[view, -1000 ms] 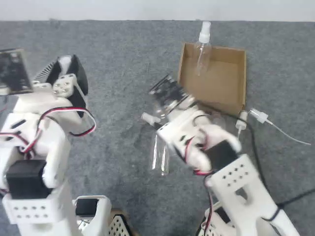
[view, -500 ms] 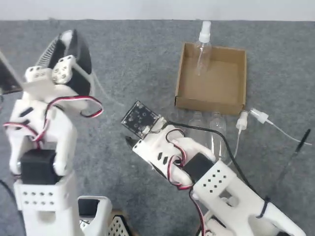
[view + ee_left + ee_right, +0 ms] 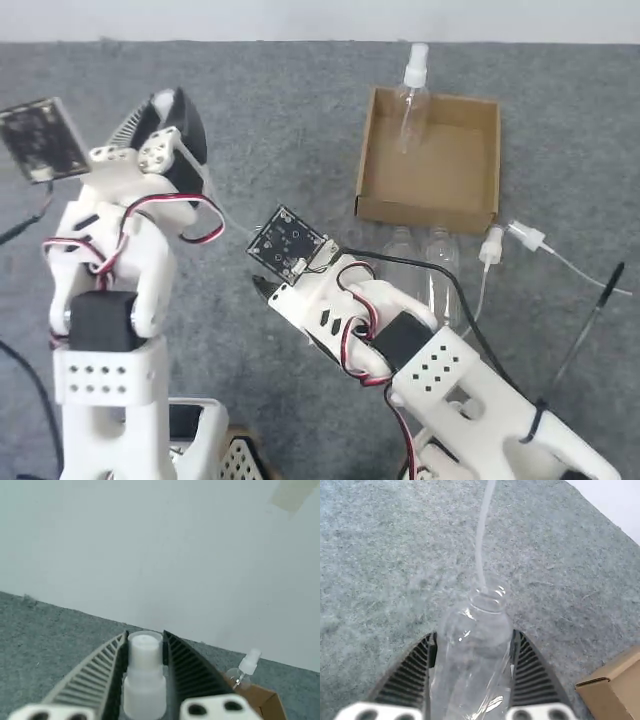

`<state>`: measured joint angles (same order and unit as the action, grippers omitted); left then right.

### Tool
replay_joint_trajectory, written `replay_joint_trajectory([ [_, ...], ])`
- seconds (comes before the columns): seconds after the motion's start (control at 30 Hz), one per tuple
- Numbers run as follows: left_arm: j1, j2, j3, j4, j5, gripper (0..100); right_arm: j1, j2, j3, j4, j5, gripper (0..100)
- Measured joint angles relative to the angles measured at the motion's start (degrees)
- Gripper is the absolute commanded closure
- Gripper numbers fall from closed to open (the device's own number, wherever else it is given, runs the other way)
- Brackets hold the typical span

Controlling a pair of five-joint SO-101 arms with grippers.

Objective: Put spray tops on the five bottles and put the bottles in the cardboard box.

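Note:
My left gripper [image 3: 145,635] is raised at the left of the table [image 3: 160,118] and is shut on a white spray top [image 3: 145,675]. The top's thin tube [image 3: 482,540] runs down into the open neck of a clear bottle [image 3: 476,630]. My right gripper [image 3: 473,639] is shut on that bottle, low over the carpet in the middle. The cardboard box [image 3: 430,165] stands at the back right. A capped bottle [image 3: 412,95] leans on the box's far wall. Two open bottles [image 3: 420,255] lie in front of the box, with two loose spray tops [image 3: 510,240] beside them.
Grey carpet [image 3: 260,110] covers the table. The right arm's board [image 3: 290,243] and its wires lie over the middle. A thin black cable [image 3: 590,320] crosses the right side. A pale wall [image 3: 150,540] rises behind the table.
The right arm swung left, away from the box front, then held still. The left gripper with the spray top shifted a little right and down toward it.

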<state>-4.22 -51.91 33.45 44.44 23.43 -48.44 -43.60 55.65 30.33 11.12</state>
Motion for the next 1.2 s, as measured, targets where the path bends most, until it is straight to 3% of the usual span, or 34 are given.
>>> replay_joint_trajectory([
  [0.33,6.2,0.1,4.9,0.0,-1.8,99,0.1,-0.1,0.6,-2.5,-0.5,99.3],
  [0.67,14.6,0.1,6.2,5.5,-6.4,99,3.3,-7.8,16.4,-25.4,-0.6,99.3],
  [1.07,15.3,-1.7,9.7,8.4,-6.1,99,3.5,-11.0,19.1,-26.8,-0.7,99.3],
  [1.2,15.6,-7.1,11.5,10.9,-6.2,91,3.4,-11.1,19.0,-26.8,-0.7,99.3],
])
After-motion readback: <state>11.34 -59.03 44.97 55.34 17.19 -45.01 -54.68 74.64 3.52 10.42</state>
